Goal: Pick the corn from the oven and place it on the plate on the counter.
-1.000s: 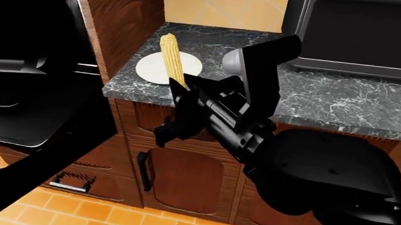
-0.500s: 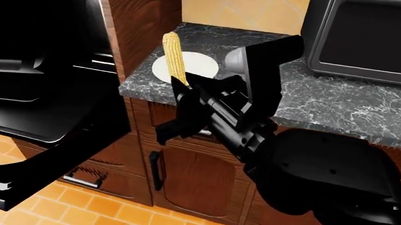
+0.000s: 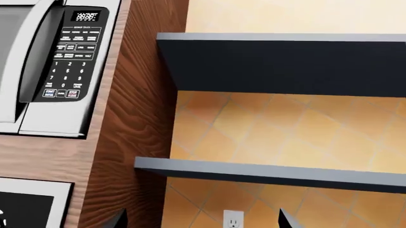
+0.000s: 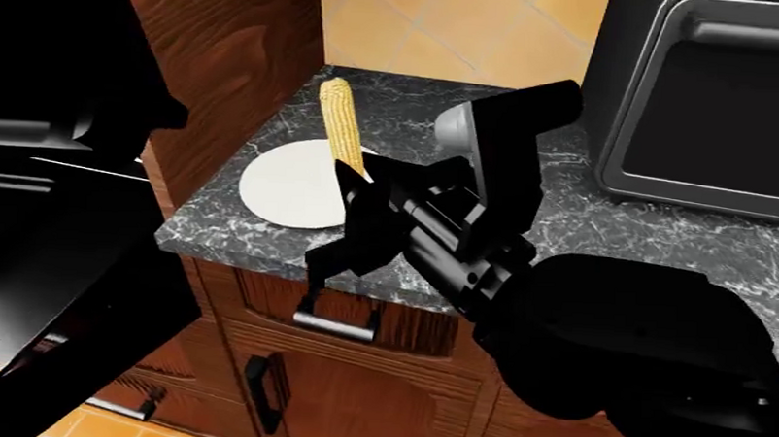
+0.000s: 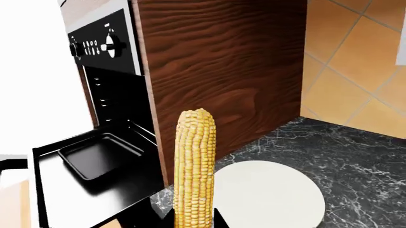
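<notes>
**Corn held on end short of the plate: a roll-off risk**

The right gripper (image 4: 356, 178) clamps the corn (image 4: 342, 126) by its lower end, upright at centre frame short of the plate (image 4: 287, 188) near the counter (image 4: 622, 231) edge; released so, it may topple and roll off; the left gripper's state cannot be told.

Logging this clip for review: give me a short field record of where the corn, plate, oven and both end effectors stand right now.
corn: held upright in the right end effector, short of the plate
plate: white, bare, on the counter near its corner
oven: door open, black baking tray inside with nothing on it
left end effector: only fingertips visible, facing the wall shelves; state unclear
task stage: corn out of oven, not yet on plate
</notes>
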Tool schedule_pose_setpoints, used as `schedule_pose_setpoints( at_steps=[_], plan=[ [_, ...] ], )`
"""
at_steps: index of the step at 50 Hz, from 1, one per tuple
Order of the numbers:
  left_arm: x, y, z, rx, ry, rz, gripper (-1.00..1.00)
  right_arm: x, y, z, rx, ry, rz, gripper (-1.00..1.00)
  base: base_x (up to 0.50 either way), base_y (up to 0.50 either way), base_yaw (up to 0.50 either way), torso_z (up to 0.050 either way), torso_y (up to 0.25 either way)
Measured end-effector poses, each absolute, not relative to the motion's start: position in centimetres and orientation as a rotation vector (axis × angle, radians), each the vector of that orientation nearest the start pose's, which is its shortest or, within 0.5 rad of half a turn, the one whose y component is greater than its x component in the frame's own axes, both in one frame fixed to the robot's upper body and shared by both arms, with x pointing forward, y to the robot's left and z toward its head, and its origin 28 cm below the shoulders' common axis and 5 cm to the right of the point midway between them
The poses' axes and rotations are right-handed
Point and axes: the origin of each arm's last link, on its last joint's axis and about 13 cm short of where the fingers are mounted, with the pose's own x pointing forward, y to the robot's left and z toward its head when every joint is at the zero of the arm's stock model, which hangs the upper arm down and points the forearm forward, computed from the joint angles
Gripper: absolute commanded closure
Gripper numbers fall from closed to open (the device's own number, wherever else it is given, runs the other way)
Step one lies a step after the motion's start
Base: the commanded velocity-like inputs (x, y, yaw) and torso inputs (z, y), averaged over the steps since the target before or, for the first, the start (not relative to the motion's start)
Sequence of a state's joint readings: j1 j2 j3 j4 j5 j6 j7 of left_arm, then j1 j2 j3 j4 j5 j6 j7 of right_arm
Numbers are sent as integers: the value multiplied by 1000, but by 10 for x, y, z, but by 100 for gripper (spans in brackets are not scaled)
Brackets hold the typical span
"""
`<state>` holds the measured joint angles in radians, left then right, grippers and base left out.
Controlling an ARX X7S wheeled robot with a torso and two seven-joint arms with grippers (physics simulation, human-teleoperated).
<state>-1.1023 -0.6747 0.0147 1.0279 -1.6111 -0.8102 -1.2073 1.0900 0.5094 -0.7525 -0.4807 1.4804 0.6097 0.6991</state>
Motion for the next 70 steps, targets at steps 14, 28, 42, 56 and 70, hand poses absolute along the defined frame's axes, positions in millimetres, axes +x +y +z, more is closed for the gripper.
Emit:
schedule_pose_setpoints(
  at_steps=[14, 28, 42, 56, 70],
  plan=[
    [141, 209, 320, -126, -681, -126, -100, 235, -37, 257, 84, 27, 653, 100, 450, 265, 0, 0, 1],
    [141, 209, 320, -128, -682, -126, -100, 235, -37, 257, 88, 26, 651, 100, 450, 267, 0, 0, 1],
    [140, 209, 321, -133, -686, -126, -100, 235, -37, 259, 83, 14, 645, 100, 226, 131, 0, 0, 2],
    [140, 209, 319, -140, -687, -125, -100, 235, -36, 259, 87, 3, 646, 100, 0, 0, 0, 0, 0],
    [139, 209, 321, -140, -693, -127, -100, 240, -40, 255, 77, 31, 620, 100, 0, 0, 0, 0, 0]
  ],
)
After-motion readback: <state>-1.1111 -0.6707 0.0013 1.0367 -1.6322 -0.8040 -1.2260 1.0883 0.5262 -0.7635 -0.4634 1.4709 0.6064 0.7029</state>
